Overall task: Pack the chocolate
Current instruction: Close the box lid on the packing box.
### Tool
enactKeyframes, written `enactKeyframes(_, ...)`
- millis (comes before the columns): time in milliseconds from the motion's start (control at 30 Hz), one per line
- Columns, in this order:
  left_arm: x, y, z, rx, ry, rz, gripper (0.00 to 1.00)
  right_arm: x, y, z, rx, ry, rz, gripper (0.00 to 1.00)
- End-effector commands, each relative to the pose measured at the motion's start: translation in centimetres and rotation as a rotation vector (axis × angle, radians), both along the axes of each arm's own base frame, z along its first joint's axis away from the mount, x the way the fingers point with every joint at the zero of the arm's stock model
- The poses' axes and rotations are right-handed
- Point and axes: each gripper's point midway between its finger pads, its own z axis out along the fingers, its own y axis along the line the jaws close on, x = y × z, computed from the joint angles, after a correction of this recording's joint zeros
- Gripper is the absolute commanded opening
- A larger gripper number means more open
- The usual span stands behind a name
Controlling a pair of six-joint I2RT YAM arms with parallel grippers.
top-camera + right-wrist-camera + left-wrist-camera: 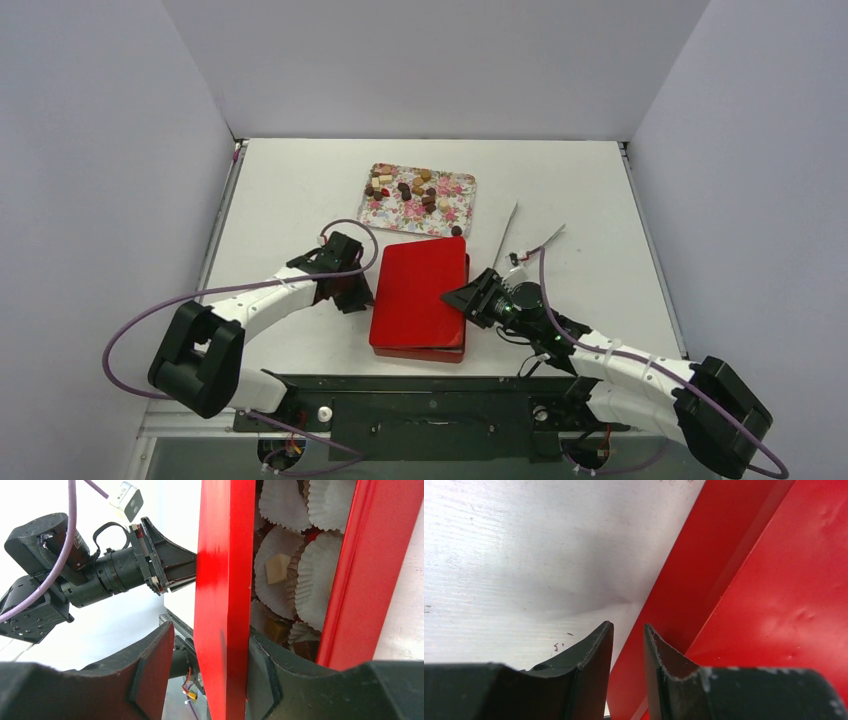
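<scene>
surface: white table [290, 190], chocolate [415, 190] on floral tray [460, 200] | room: pale walls [430, 60]

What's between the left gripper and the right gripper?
The red box, with left gripper at one edge and right gripper at the other; the top view shows it.

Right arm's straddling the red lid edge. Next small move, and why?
Probably open the right end effector further and draw it back off the red lid, loose between its jaws: it covers the box, and chocolates wait on the floral tray.
</scene>
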Motion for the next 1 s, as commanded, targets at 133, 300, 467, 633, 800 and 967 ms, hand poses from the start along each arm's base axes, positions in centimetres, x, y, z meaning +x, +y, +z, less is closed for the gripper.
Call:
enactKeyframes(133,2.0,-1.7,1.7,-0.030,-0.065,-0.019,0.26,0.2,-2.2,0.3,-0.057,-0.039,-0.040,0.48)
enactKeyframes(300,2.0,-2.1,1.9,-0.027,-0.064,-0.032,0.26,-0.2,-3.3,-0.6,-0.108,-0.023,-0.049,0.49)
enactKeyframes(467,2.2,-2.0,1.8,-0.003,-0.071,-0.030,0.26,-0.3,-4.2,-1.2,-0.152,-0.016,-0.066,0.51)
enactKeyframes(633,2.1,-2.3,1.9,-0.002,-0.071,-0.036,0.25,-0.4,-5.2,-1.5,-0.209,-0.013,-0.084,0.53)
enactKeyframes(800,2.0,-2.5,2.0,0.000,-0.072,-0.038,0.25,-0.7,-6.0,-2.1,-0.257,-0.003,-0.093,0.54)
enactKeyframes(967,1.9,-2.5,2.1,0.009,-0.073,-0.035,0.25,-0.7,-6.5,-2.4,-0.289,-0.001,-0.098,0.55)
